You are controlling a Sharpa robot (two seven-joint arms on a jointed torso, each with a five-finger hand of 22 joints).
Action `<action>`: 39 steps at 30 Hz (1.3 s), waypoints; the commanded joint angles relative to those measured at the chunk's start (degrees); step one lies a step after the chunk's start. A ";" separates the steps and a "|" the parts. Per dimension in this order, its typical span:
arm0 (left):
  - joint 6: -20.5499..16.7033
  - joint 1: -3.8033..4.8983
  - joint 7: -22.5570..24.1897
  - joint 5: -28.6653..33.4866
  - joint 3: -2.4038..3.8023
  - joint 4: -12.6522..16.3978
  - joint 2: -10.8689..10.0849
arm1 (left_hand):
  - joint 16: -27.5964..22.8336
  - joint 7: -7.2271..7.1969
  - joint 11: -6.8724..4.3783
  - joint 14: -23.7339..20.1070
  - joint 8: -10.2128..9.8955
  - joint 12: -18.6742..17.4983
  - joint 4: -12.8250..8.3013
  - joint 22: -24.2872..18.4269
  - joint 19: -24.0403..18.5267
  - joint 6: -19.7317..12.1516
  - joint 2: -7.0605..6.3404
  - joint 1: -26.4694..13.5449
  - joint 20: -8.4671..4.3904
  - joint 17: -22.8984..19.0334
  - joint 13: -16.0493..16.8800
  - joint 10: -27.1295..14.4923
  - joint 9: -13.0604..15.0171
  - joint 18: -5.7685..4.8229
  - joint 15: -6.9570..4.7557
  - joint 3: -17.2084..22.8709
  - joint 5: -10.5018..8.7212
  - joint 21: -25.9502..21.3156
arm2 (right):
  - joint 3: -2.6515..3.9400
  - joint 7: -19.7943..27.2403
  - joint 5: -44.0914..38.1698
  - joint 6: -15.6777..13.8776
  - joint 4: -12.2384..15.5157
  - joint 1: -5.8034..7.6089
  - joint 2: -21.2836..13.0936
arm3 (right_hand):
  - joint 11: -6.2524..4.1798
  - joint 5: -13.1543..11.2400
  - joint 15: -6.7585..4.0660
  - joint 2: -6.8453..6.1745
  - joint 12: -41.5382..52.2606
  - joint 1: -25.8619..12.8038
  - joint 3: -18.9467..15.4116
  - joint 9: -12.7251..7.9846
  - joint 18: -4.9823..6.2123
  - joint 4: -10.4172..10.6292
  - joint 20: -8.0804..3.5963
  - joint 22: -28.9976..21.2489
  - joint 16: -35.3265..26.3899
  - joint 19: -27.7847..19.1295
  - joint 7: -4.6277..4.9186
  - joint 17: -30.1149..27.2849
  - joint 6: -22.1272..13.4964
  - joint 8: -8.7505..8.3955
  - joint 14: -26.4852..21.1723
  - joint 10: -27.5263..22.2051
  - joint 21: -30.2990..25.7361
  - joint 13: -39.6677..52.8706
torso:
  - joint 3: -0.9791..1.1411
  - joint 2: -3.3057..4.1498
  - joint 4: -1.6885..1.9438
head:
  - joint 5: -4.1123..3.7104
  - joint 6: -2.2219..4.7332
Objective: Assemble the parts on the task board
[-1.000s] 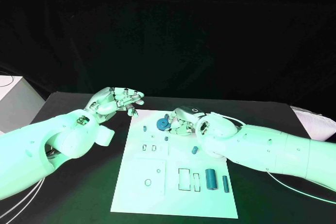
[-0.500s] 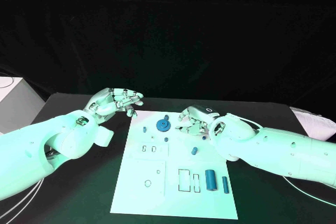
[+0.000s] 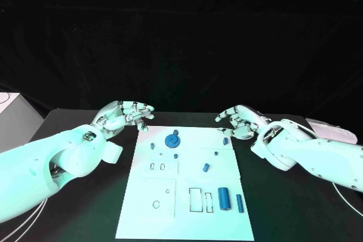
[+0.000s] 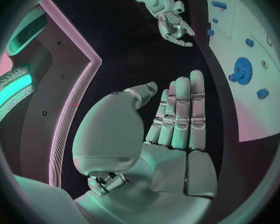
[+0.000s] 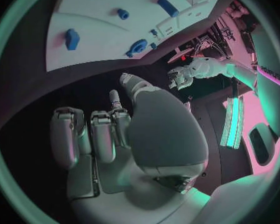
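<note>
The white task board (image 3: 185, 184) lies in the middle of the black table. A blue gear (image 3: 173, 141) sits on its far end, also seen as the gear (image 4: 242, 69) and the gear (image 5: 137, 47). Small blue pieces are scattered around it, and a blue cylinder (image 3: 224, 198) with a thin blue pin (image 3: 239, 202) lies near the front right. My left hand (image 3: 125, 114) hovers off the board's far left corner, holding nothing, its fingers (image 4: 180, 114) stretched out. My right hand (image 3: 241, 121) hovers off the far right corner, fingers loosely bent and apart, with nothing in it.
Black table surface (image 3: 83, 210) runs on both sides of the board. A pale object (image 3: 327, 130) lies at the table's right edge behind my right arm. A small blue block (image 3: 225, 140) lies on the board close to my right hand.
My right hand has let go of the blue gear and drawn back to the right, off the board. The gear stays on the board's far end. My left hand has barely moved.
</note>
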 commanded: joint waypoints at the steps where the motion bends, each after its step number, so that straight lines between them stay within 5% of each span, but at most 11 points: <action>1: 2.29 -0.10 1.47 1.63 0.04 -0.28 0.22 | -0.38 -0.06 0.04 -0.44 -0.23 0.38 -0.02 0.04 -0.49 -0.32 -0.22 0.25 0.01 -0.08 0.10 -0.51 0.09 0.25 0.00 0.24 -0.33 0.07 | 0.01 6.89 4.42 3.23 -1.06 0.04 -1.33 | -0.09 -0.02 -0.03 -0.84 -0.14 -0.18 0.26 -0.07 0.55 -0.14 -0.34 8.79 0.08 2.62 0.13 11.73 0.13 -0.33 5.23 -0.39 0.23 7.52 | 0.25 -0.19 -0.34 | -1.14 -0.15; 9: 3.74 -0.27 2.46 3.66 0.04 -1.08 0.16 | -0.62 -0.16 0.02 -0.67 -0.23 0.47 -0.15 0.02 -0.84 -0.41 -0.66 0.18 0.09 -0.23 0.20 -0.63 0.20 0.26 0.03 -0.03 -0.35 0.04 | -0.01 7.29 1.09 5.25 -3.88 -0.34 -3.07 | -0.08 -0.43 -0.01 -1.68 -0.15 -0.37 0.32 -0.13 0.49 -0.39 -0.31 9.03 0.24 2.76 0.12 12.13 0.14 -0.37 5.33 -0.39 0.46 7.50 | 0.63 0.08 -0.67 | -1.51 -0.55; 15: 4.04 -0.32 2.44 3.10 0.04 -1.32 0.32 | -0.63 -0.15 0.00 -0.68 -0.22 0.50 -0.14 0.02 -0.86 -0.39 -0.65 0.17 0.09 -0.24 0.22 -0.59 0.22 0.26 0.03 -0.03 -0.35 0.04 | -0.01 6.37 -1.67 7.02 -5.27 -1.33 -3.27 | -0.03 -0.24 0.03 -2.26 -0.38 -1.09 0.15 -0.23 0.54 -0.17 -0.28 8.86 0.17 2.67 0.16 11.97 -0.14 -0.54 5.29 -0.62 0.25 7.27 | 0.46 0.03 -0.30 | -2.11 -1.10; 28: 3.97 -0.37 2.54 1.70 0.04 -1.63 0.63 | -0.78 -0.07 0.10 -0.82 -0.29 0.46 -0.10 0.00 -1.08 -0.58 -0.83 0.01 0.15 -0.34 0.25 -0.87 0.27 0.26 0.09 -0.21 -0.35 0.02 | -0.01 3.96 -3.48 6.65 -7.01 -3.99 -1.36 | 0.29 -0.50 0.27 -3.07 -0.77 -2.29 -1.23 -0.66 0.62 0.34 -0.10 8.57 0.13 2.52 0.48 11.92 -1.87 -1.60 5.27 -1.05 -0.15 6.90 | 0.33 -0.01 -0.26 | -2.26 -1.57; 39: 3.98 -0.38 2.41 1.63 0.04 -1.64 0.61 | -0.78 -0.07 0.10 -0.82 -0.29 0.46 -0.10 0.00 -1.08 -0.58 -0.83 0.01 0.15 -0.34 0.25 -0.87 0.27 0.26 0.09 -0.21 -0.35 0.02 | -0.02 1.59 -3.54 5.10 -9.10 -4.98 1.28 | 0.32 -0.62 0.32 -2.62 -0.55 -2.72 -1.72 -0.63 0.54 0.81 -0.04 8.86 0.21 2.70 0.49 12.12 -1.74 -1.56 5.32 -0.83 0.15 7.10 | 0.30 0.00 -0.35 | -2.22 -1.75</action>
